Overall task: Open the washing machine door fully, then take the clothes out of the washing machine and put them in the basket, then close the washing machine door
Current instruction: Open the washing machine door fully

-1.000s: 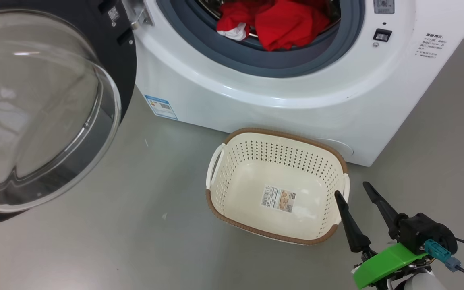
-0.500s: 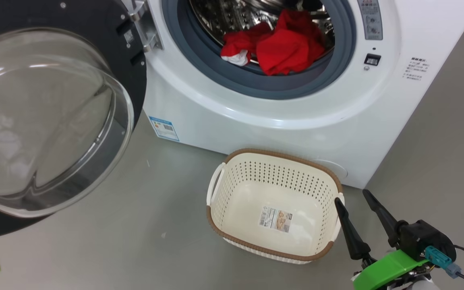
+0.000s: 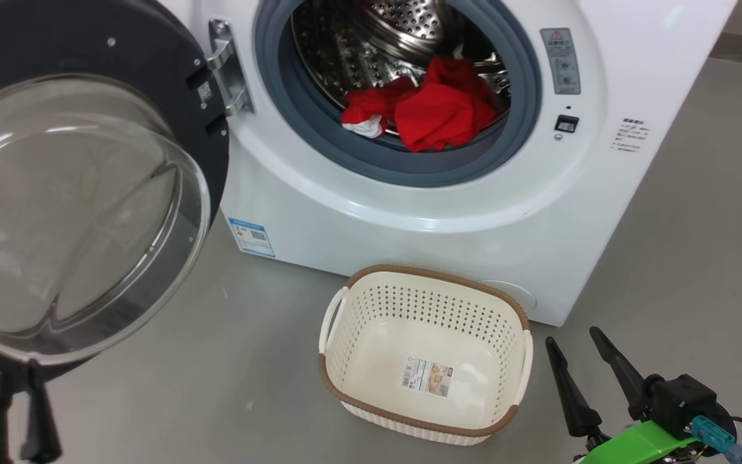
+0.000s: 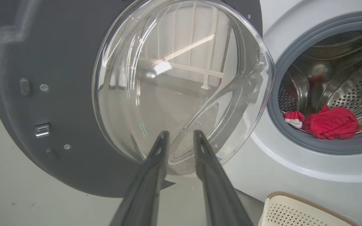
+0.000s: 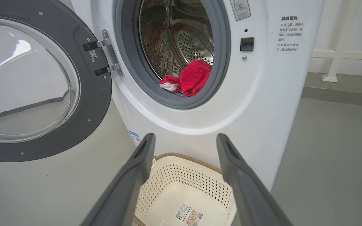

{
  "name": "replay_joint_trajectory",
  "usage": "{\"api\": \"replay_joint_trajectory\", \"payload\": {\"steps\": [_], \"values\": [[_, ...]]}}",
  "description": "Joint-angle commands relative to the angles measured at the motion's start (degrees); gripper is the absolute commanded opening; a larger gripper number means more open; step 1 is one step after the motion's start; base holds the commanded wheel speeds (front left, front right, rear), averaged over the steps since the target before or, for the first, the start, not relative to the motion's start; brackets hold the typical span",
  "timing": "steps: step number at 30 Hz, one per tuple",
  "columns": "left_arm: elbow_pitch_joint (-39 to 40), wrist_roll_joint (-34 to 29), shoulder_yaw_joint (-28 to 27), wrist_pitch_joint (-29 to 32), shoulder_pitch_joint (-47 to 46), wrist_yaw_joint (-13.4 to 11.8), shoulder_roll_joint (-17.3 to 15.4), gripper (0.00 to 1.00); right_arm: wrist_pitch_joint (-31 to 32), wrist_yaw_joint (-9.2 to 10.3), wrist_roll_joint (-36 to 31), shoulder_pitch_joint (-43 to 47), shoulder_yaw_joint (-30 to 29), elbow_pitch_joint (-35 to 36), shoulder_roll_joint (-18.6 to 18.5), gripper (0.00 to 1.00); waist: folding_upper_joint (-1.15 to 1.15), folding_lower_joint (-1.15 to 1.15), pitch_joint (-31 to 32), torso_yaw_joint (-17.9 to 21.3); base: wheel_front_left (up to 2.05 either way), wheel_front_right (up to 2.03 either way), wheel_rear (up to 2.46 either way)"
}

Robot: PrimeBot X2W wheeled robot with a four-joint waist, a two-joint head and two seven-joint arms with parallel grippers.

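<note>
Clothes [image 3: 432, 109] inside washing machine [image 3: 409, 212]; basket [image 3: 351, 322] beside it.

The washing machine [image 5: 262, 94] front bears a Chinese notice [image 5: 289, 33] headed 温馨提示; the sticker [image 3: 428, 377] in the basket [image 3: 422, 274] is unreadable.

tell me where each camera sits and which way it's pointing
Head view: high on the robot, looking forward and down at the washing machine, its open door and the basket; left gripper and right gripper at the bottom corners.
Left wrist view: low, facing the door's glass bowl; its own two fingers show.
Right wrist view: low beside the basket, facing the drum opening; own fingers show.
All three share the clothes in the drum.
</note>
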State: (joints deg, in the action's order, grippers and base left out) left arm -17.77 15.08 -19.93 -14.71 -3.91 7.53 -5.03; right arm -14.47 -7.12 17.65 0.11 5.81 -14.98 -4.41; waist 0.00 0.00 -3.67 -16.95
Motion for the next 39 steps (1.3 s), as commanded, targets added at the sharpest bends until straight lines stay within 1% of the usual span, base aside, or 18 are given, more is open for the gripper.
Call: {"api": "replay_joint_trajectory", "payload": {"steps": [1, 2, 3, 4, 10, 25, 32, 39], "values": [[2.6, 0.7, -0.7, -0.3, 0.3, 0.0, -1.4, 0.68, -0.5, -0.36, 0.3, -0.1, 0.7, 1.7, -0.2, 1.0, 0.0, 0.0, 0.7, 1.1, 0.0, 0.0, 0.0], [3.1, 1.1, 0.1, -0.3, 0.9, 0.0, -1.4, 0.86, -0.5, -0.36, 0.4, 0.1, 0.5, 1.8, -0.2, 1.0, 0.0, 0.0, 0.9, 1.5, 0.0, 0.0, 0.0], [3.5, 1.5, 0.9, -0.3, 1.6, 0.0, -1.5, 0.99, -0.5, -0.36, 0.5, 0.3, 0.3, 1.9, -0.2, 1.0, 0.0, 0.0, 1.1, 1.9, 0.0, 0.0, 0.0], [3.5, 1.5, 0.9, -0.3, 1.6, 0.0, -1.5, 0.99, -0.5, -0.36, 0.5, 0.3, 0.3, 1.9, -0.2, 1.0, 0.0, 0.0, 1.1, 1.9, 0.0, 0.0, 0.0], [6.2, 3.1, 5.7, -0.3, 4.2, 0.0, -2.3, 1.0, -0.5, -0.36, 0.8, 1.1, -1.3, 2.7, 0.0, 1.0, 0.0, 0.0, 1.6, 5.0, 0.0, 0.0, 0.0], [11.0, 6.8, 15.9, -0.3, 6.7, 0.0, -4.8, 1.0, -0.5, -0.36, 0.8, 1.8, -4.1, 3.8, 0.2, 1.0, 0.0, 0.0, 0.8, 14.6, 0.0, 0.0, 0.0], [12.2, 8.0, 17.9, -0.3, 6.5, 0.0, -5.7, 1.0, -0.5, -0.36, 0.8, 1.8, -4.8, 4.3, 0.5, 1.0, 0.0, 0.0, -0.1, 17.9, 0.0, 0.0, 0.0], [12.2, 7.2, 18.9, -0.3, 6.3, 0.0, -6.0, 1.0, -0.5, -0.36, 0.8, 2.3, -5.6, 4.5, 0.6, 1.0, 0.0, 0.0, 0.1, 19.2, 0.0, 0.0, 0.0]]}}
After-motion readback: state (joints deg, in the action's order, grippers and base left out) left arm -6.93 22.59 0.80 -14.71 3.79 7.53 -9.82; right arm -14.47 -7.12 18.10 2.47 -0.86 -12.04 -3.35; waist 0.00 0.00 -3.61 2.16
